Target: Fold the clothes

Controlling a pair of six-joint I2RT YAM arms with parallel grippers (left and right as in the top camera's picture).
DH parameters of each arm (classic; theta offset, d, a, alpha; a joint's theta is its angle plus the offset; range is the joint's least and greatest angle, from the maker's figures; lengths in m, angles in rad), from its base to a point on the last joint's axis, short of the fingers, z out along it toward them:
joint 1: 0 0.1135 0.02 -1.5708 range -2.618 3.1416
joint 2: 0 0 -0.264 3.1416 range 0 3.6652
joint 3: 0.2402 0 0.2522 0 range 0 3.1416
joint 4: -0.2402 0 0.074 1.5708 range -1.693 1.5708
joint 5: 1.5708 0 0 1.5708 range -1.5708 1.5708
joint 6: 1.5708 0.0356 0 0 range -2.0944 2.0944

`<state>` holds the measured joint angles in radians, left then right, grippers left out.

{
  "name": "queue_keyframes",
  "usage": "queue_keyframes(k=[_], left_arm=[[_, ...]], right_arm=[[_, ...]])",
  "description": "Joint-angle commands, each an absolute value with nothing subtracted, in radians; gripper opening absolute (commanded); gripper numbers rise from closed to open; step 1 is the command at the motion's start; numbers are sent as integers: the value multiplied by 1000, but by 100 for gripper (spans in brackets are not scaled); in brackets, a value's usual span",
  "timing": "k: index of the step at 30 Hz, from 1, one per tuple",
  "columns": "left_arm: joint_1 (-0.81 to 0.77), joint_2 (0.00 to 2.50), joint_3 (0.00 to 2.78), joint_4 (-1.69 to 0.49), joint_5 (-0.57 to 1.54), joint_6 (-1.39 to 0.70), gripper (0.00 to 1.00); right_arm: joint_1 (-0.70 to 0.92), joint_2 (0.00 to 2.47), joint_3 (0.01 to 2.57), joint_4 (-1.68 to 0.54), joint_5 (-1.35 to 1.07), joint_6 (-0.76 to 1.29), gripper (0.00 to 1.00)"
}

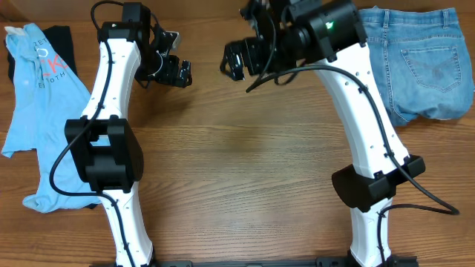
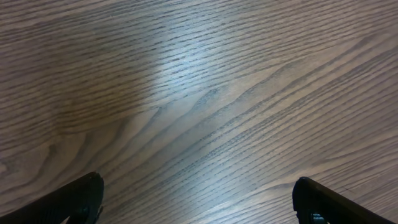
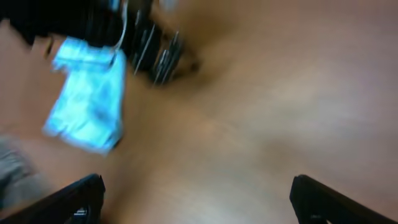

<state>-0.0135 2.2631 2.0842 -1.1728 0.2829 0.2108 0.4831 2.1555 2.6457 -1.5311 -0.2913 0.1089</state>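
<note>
Light-blue denim jeans (image 1: 419, 59) lie bunched at the table's far right, a stitched back pocket facing up. A pale-blue printed T-shirt (image 1: 41, 111) is spread along the left edge, with a black garment (image 1: 61, 43) beneath its top. My left gripper (image 1: 177, 72) hovers open over bare wood at the upper left; its wrist view shows both fingers (image 2: 74, 202) wide apart with nothing between them (image 2: 199, 200). My right gripper (image 1: 236, 61) is also open, facing left across the table. Its blurred wrist view (image 3: 196, 199) shows the T-shirt (image 3: 87, 106) in the distance.
Wooden table (image 1: 237, 163) spans the whole view. Both white arms rise from bases at the near edge, the left arm (image 1: 111, 148) beside the T-shirt, the right arm (image 1: 364, 133) beside the jeans. A blurred grey shape (image 3: 15, 177) shows at the right wrist view's left edge.
</note>
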Motion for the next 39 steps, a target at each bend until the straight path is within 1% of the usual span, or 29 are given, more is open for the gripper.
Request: queue_keyframes(k=[1,5,10,12,16,21,27,30,33,39], left_arm=[[-20,2261,2105,-1169,278,202,100],[-20,2261,2105,-1169,278,202,100],[-20,2261,2105,-1169,278,202,100],[-20,2261,2105,-1169,278,202,100],[-20,2261,2105,-1169,278,202,100],[-20,2261,2105,-1169,278,202,100],[-20,2261,2105,-1169,278,202,100],[-20,2261,2105,-1169,278,202,100],[-20,2261,2105,-1169,278,202,100],[-20,2261,2105,-1169,278,202,100]], right_arm=[[515,2017,2574,-1361,-41,77,100],[455,1811,2306,-1136,-27,77,100],[326,1453,1742,-860,-32,78,100],[288,1353,1567,-748,-43,78,100],[191,1097,1140,-442,-124,78,100],[126,808,699,-194,-144,78,100],[94,518,305,36,-143,78,100],[94,380,167,52,-144,78,100],[88,237,70,51,-144,78,100],[60,133,11,46,-143,78,100]])
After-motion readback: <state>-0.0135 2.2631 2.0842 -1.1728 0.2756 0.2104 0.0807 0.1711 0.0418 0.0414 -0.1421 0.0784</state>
